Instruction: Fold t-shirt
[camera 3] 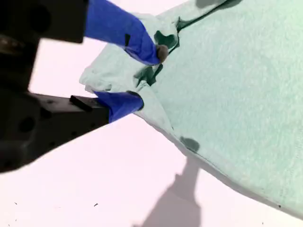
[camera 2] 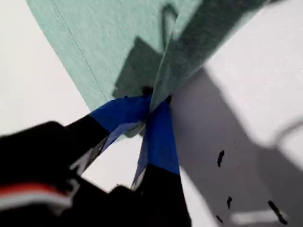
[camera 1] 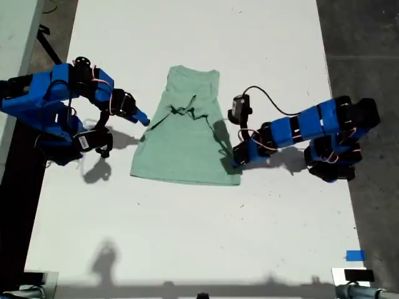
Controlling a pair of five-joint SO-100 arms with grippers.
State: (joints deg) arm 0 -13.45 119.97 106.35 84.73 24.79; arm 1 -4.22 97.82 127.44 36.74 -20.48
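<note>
The pale mint-green t-shirt (camera 1: pixel 181 146) lies flat on the white table (camera 1: pixel 187 237), its sleeves folded in toward the middle. At the shirt's lower corner on the exterior view's right, my first gripper (camera 1: pixel 239 159) is shut on the hem; the first wrist view shows the blue fingertips (camera 2: pixel 154 101) pinching the t-shirt (camera 2: pixel 109 42), which rises from them. My second gripper (camera 1: pixel 142 118) is at the shirt's edge on the exterior view's left. It stands open (camera 3: pixel 142 75), its two blue fingers well above the t-shirt (camera 3: pixel 236 94).
Dark floor (camera 1: pixel 368 56) runs along the table's edge on the exterior view's right. A strip of blue tape (camera 1: pixel 354 255) marks the near corner on that side. A black cable (camera 1: pixel 268 99) loops above the first arm. Both arm bases sit at the table's sides.
</note>
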